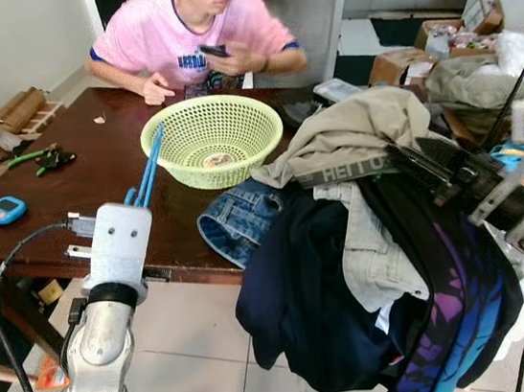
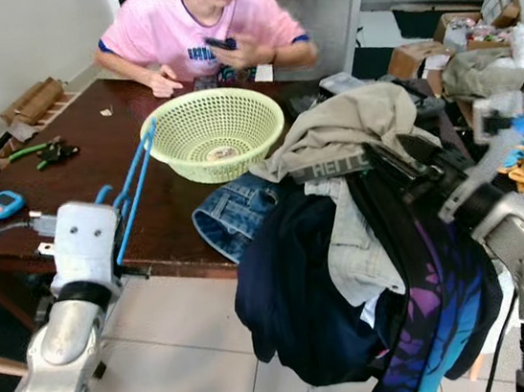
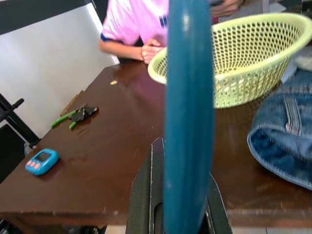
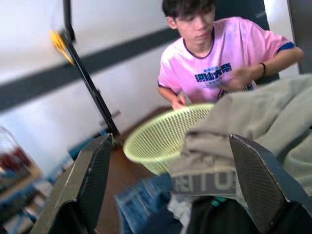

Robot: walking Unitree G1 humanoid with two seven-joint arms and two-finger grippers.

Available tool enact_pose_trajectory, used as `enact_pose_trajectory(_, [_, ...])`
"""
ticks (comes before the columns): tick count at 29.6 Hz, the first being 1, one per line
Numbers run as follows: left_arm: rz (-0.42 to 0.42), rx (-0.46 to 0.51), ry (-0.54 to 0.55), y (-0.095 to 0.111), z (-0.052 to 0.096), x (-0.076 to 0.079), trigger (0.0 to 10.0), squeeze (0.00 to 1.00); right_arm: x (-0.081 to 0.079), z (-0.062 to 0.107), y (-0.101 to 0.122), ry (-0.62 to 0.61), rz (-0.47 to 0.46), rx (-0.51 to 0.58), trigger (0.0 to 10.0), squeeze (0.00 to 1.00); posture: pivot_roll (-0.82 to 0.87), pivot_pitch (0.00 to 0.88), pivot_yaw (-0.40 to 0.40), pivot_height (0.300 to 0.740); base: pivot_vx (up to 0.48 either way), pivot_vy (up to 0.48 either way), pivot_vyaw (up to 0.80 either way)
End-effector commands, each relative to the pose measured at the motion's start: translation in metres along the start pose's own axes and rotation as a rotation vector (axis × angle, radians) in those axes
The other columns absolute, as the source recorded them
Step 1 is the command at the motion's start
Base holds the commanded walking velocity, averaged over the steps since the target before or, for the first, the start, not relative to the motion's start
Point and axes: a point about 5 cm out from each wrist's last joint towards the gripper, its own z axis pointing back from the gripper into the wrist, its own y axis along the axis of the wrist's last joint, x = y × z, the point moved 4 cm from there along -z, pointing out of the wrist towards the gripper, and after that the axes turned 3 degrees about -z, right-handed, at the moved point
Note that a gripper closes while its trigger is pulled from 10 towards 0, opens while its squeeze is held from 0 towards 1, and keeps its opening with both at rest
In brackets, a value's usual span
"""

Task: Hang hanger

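The left gripper (image 3: 178, 214) clamps a blue hanger (image 1: 147, 168), which rises from its fingers above the table's (image 1: 94, 170) near edge. The right gripper (image 4: 170, 195), fingers spread wide and holding nothing, hangs at the edge of the clothes pile (image 1: 374, 239). Beyond the hanger sits a yellow basket (image 1: 213, 140); behind that, a person (image 1: 187, 32) in pink.

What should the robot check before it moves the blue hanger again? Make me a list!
1. Blue plastic hanger held in left gripper: ok.
2. Right gripper open, holding nothing: ok.
3. Pile of clothes close beside the right arm: not ok, it may slip.
4. Yellow-green mesh basket right beside the hanger's tip: not ok.
5. Person in a pink shirt sits close behind the brown wooden table: not ok.
6. Rail to hang it on: cannot tell.
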Motion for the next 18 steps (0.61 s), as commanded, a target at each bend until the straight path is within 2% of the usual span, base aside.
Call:
enact_pose_trajectory(1, [-0.030, -0.002, -0.009, -0.003, 0.002, -0.001, 10.0, 0.00, -0.004, 0.005, 0.007, 0.022, -0.019, 0.042, 10.0, 0.00, 0.09, 0.067, -0.028, 0.740, -0.326, 0.000, 0.00])
enact_pose_trajectory(6, [-0.034, -0.001, -0.012, -0.003, 0.002, -0.001, 10.0, 0.00, -0.008, 0.008, 0.009, 0.049, -0.030, 0.056, 10.0, 0.00, 0.09, 0.064, -0.026, 0.740, -0.325, 0.000, 0.00])
enact_pose_trajectory(11, [-0.028, -0.010, -0.015, -0.007, 0.001, 0.000, 10.0, 0.00, -0.002, 0.006, 0.001, 0.008, -0.019, 0.036, 10.0, 0.00, 0.09, 0.057, -0.027, 0.740, -0.331, 0.000, 0.00])
enact_pose_trajectory(12, [-0.008, -0.024, -0.020, -0.011, 0.002, 0.001, 10.0, 0.00, 0.004, 0.004, -0.005, -0.041, -0.006, 0.018, 10.0, 0.00, 0.09, 0.057, -0.027, 0.740, 0.000, 0.000, 0.00])
enact_pose_trajectory(13, [-0.008, -0.024, -0.020, -0.011, 0.002, 0.001, 10.0, 0.00, 0.004, 0.004, -0.005, -0.041, -0.006, 0.018, 10.0, 0.00, 0.09, 0.057, -0.027, 0.740, 0.000, 0.000, 0.00])
enact_pose_trajectory(15, [0.080, -0.062, -0.050, -0.022, 0.004, 0.002, 10.0, 0.00, 0.013, 0.003, -0.020, -0.113, 0.014, -0.026, 10.0, 0.00, 0.09, 0.056, -0.027, 0.740, 0.000, 0.000, 0.00])
enact_pose_trajectory(18, [0.106, -0.070, -0.060, -0.025, 0.005, 0.002, 10.0, 0.00, 0.014, 0.004, -0.024, -0.126, 0.015, -0.035, 10.0, 0.00, 0.09, 0.056, -0.027, 0.740, 0.000, 0.000, 0.00])
